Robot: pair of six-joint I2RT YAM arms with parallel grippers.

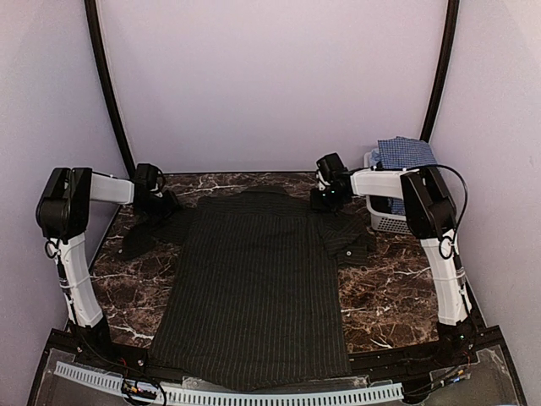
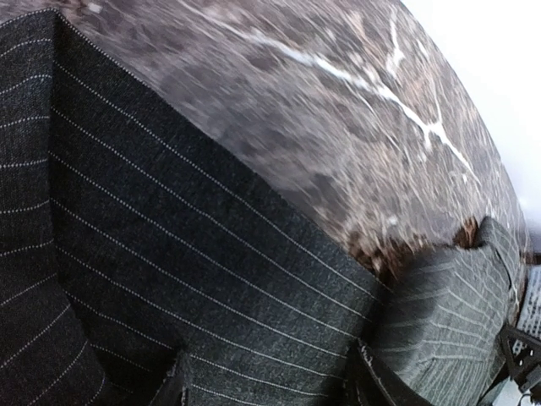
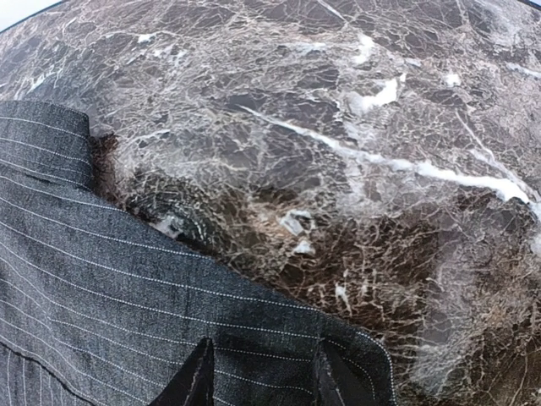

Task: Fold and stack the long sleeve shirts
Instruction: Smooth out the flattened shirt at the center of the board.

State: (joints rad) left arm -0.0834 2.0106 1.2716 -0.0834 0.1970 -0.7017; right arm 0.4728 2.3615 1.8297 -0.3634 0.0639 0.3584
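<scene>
A black pinstriped long sleeve shirt lies spread flat on the marble table, collar at the far side, sleeves bunched at both shoulders. My left gripper hovers low over the left shoulder and sleeve. In the left wrist view its jaws stand open, with flat striped cloth beneath them. At the right shoulder my right gripper is open too, its dark fingertips straddling the cloth edge. A blue-and-white checked shirt hangs out of the basket.
A white slatted plastic basket stands at the back right, beside the right arm. A white perforated strip runs along the near edge. Curved black poles and lilac walls close in the back and sides.
</scene>
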